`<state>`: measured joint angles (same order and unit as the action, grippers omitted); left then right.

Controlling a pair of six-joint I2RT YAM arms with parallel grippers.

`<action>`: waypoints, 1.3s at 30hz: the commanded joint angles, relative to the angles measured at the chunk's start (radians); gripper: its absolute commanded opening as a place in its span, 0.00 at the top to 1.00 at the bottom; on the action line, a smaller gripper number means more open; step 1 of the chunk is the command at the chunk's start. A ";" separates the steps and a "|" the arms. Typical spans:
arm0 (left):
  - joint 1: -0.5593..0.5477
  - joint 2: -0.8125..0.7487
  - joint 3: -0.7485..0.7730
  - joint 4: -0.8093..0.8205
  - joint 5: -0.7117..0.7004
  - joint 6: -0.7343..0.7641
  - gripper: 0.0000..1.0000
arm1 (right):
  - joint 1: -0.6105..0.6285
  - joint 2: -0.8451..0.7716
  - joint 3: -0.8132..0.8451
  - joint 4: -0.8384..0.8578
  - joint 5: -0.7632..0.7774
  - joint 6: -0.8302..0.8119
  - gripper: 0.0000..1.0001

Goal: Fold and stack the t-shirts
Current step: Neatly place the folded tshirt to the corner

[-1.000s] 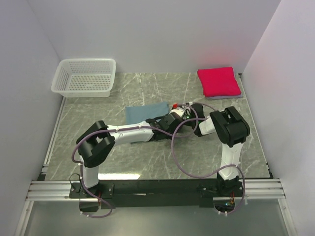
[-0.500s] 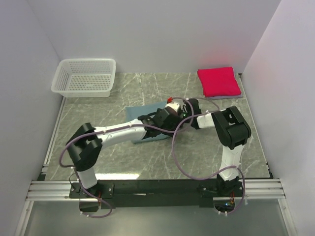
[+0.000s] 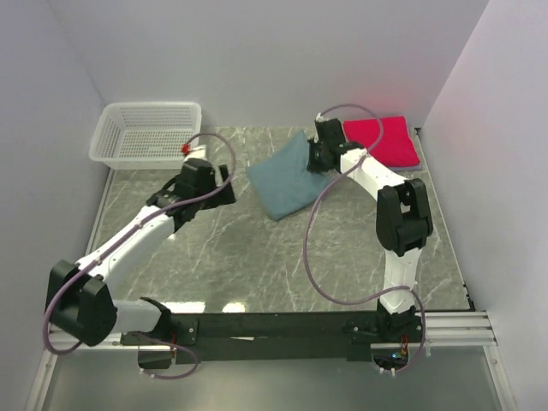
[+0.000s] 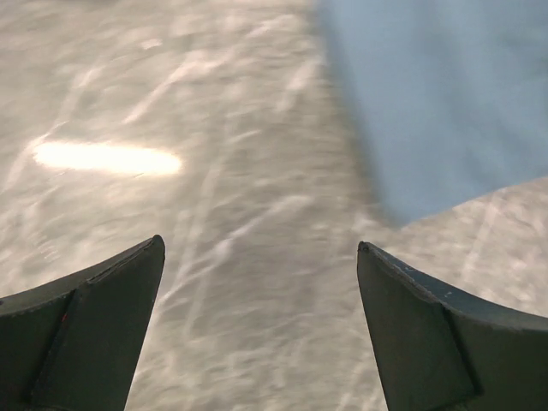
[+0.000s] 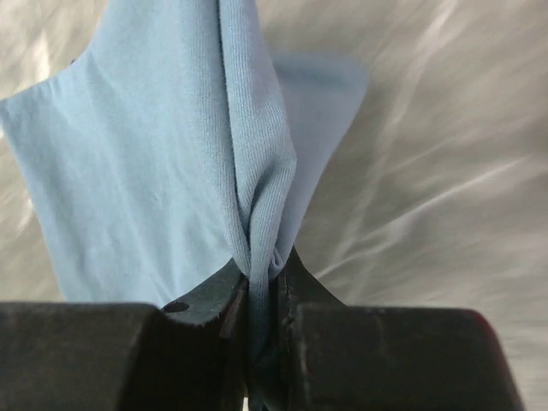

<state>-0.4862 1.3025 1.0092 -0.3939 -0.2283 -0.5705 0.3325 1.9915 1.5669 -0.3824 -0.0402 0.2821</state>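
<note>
The teal-blue shirt (image 3: 287,180) sits mid-desk toward the back, folded into a rough diamond with one corner pointing at the near edge. Its right edge is bunched into a ridge and pinched in the right end effector (image 3: 318,157). The right wrist view shows the fingers (image 5: 205,300) pressed together on that gather of cloth (image 5: 154,171), with the rest fanning away over blurred marble. Whether the lower part lies on the desk (image 3: 257,257) or hangs just off it cannot be told.

On the near side of the shirt, bare marble runs down to the arm bases. To its left is a strip of bare desk, then the left end effector (image 3: 224,190), apart from the cloth. To its right, just past the right end effector, the red shirt (image 3: 385,141) lies folded in the back right corner, close to the right wall (image 3: 497,171). The white mesh basket (image 3: 145,133) stands in the back left corner, well apart from both shirts.

The right arm (image 3: 402,214) rises from its base, bends at the elbow and reaches back and left, with its forearm crossing the red shirt's left edge. The left arm (image 3: 128,244) stretches low and diagonally from the near left. Its end effector (image 4: 261,248) is spread wide over bare marble and grips nothing, and the teal cloth (image 4: 445,94) lies ahead of it to the right.
</note>
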 commanded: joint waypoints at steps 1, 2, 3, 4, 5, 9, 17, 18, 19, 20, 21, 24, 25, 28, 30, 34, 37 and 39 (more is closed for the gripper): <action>0.093 -0.074 -0.079 -0.046 0.055 -0.026 0.01 | -0.029 0.068 0.160 -0.128 0.227 -0.171 1.00; 0.115 -0.084 -0.099 -0.049 0.050 -0.026 0.01 | -0.033 0.085 0.227 -0.137 0.247 -0.188 1.00; 0.147 -0.101 -0.128 -0.065 0.046 -0.034 0.01 | -0.041 0.104 0.260 -0.150 0.285 -0.220 1.00; 0.158 -0.111 -0.142 -0.074 0.043 -0.035 0.01 | -0.046 0.137 0.292 -0.170 0.298 -0.239 1.00; 0.169 -0.118 -0.155 -0.080 0.043 -0.040 0.01 | -0.050 0.154 0.356 -0.182 0.313 -0.257 1.00; 0.195 -0.163 -0.257 -0.056 0.011 -0.066 0.01 | -0.072 0.213 0.481 -0.211 0.388 -0.372 1.00; 0.195 -0.101 -0.247 -0.031 -0.009 -0.057 0.01 | -0.145 0.210 0.599 -0.230 0.341 -0.480 1.00; 0.196 -0.094 -0.247 -0.033 -0.012 -0.055 0.01 | -0.153 0.195 0.596 -0.228 0.339 -0.477 1.00; 0.196 -0.092 -0.247 -0.034 -0.019 -0.052 0.01 | -0.162 0.185 0.591 -0.216 0.332 -0.475 1.00; 0.195 -0.091 -0.247 -0.034 -0.022 -0.051 0.01 | -0.180 0.179 0.596 -0.216 0.310 -0.466 1.00; 0.196 -0.086 -0.245 -0.034 -0.026 -0.051 0.01 | -0.191 0.175 0.605 -0.217 0.298 -0.460 1.00; 0.196 -0.077 -0.244 -0.026 -0.019 -0.045 0.01 | -0.230 0.185 0.668 -0.259 0.257 -0.425 1.00; 0.196 -0.074 -0.244 -0.026 -0.016 -0.045 0.01 | -0.239 0.187 0.680 -0.269 0.249 -0.420 1.00; 0.196 -0.060 -0.241 -0.028 -0.011 -0.038 0.01 | -0.262 0.188 0.720 -0.265 0.230 -0.408 1.00; 0.196 -0.059 -0.241 -0.028 -0.014 -0.037 0.01 | -0.282 0.199 0.757 -0.273 0.226 -0.403 1.00; 0.196 -0.051 -0.239 -0.028 -0.008 -0.037 0.01 | -0.306 0.208 0.805 -0.283 0.204 -0.393 1.00; 0.198 -0.046 -0.238 -0.029 -0.005 -0.037 0.01 | -0.316 0.176 0.743 -0.230 0.220 -0.402 1.00; 0.196 -0.043 -0.239 -0.030 -0.006 -0.034 0.01 | -0.328 0.161 0.702 -0.204 0.243 -0.414 1.00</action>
<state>-0.2947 1.2583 0.7498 -0.4503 -0.2329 -0.6167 0.0174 2.2238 2.2879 -0.6792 0.1761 -0.1226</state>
